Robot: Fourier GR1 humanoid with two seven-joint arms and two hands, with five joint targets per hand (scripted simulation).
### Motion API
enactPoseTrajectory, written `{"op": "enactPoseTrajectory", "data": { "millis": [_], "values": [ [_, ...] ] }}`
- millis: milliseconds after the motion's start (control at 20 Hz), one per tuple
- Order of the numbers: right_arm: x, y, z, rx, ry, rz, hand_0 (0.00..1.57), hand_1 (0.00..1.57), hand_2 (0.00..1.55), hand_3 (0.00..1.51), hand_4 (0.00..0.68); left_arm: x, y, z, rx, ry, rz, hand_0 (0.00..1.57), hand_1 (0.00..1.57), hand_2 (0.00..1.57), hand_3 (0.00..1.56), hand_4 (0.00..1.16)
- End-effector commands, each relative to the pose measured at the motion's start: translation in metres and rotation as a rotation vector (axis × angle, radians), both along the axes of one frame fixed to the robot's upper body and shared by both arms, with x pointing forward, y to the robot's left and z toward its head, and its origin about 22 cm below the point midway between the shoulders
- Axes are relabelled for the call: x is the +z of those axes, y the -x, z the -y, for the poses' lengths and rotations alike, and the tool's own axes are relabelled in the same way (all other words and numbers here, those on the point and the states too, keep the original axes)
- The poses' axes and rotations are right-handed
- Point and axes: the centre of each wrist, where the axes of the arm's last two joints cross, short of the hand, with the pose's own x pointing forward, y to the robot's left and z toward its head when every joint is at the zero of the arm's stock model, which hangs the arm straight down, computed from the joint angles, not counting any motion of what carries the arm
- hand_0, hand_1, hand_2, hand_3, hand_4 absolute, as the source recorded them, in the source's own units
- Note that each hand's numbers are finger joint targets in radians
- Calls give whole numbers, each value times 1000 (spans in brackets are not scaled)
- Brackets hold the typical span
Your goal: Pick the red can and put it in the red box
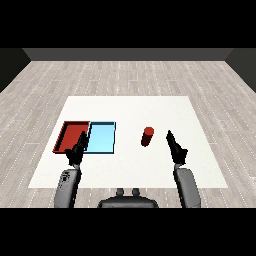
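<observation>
Pale plank flooring runs out to dark walls, and on it sits the white bench [150, 170] I am working over. Nearest me, my left hand [77, 150] hangs over the near edge of the trays with its fingers straight and held close together, pinching nothing. My right hand [176, 147] is raised on the other side, fingers likewise straight and together, pointing away from me, nothing in it.

Just beyond and to the left of my right hand stands the red can [147, 136], upright on bare bench, near the hand but apart from it. I judge it a stiff, light cylinder with smooth sides that could slip or tip over if nudged near the top, so I would curl the fingers round its middle from the side, thumb opposite, and keep it upright on the carry.

Farther left, the blue tray [102, 139] lies beside the red tray [67, 136], their long sides touching or nearly so; I cannot tell which. The can is well apart from the red tray, with the blue one between them.

My left hand covers the near corner where the trays meet, so that rim is hidden. Whether the can is full or hollow I cannot make out, nor how high the tray walls stand.
</observation>
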Motion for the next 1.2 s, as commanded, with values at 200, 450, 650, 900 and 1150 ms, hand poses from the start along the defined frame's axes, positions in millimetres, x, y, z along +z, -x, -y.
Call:
{"op": "enactPoseTrajectory", "data": {
  "millis": [200, 450, 650, 900, 1150],
  "values": [
    [12, -8, 89, -53, -46, 14, 0, 0, 0, 0, 0, 0, 0, 5, -42, -2, 17, 0, 0, 0, 0, 0],
    [27, -9, 95, 46, -127, 304, 0, 0, 0, 0, 0, 26, 1, 3, -55, 101, 440, 0, 0, 0, 0, 0],
    [17, -5, 102, 60, -139, 313, 0, 0, 0, 0, 0, 3, 1, 9, -62, 92, 467, 0, 0, 0, 0, 0],
    [6, -12, 115, 83, -130, 320, 0, 0, 0, 0, 0, -7, -14, -13, -59, 118, 471, 0, 0, 0, 0, 0],
    [6, -12, 126, 60, -151, 304, 0, 0, 0, 0, 0, -3, -3, 5, -64, 119, 478, 0, 0, 0, 0, 0]
  ]
}}
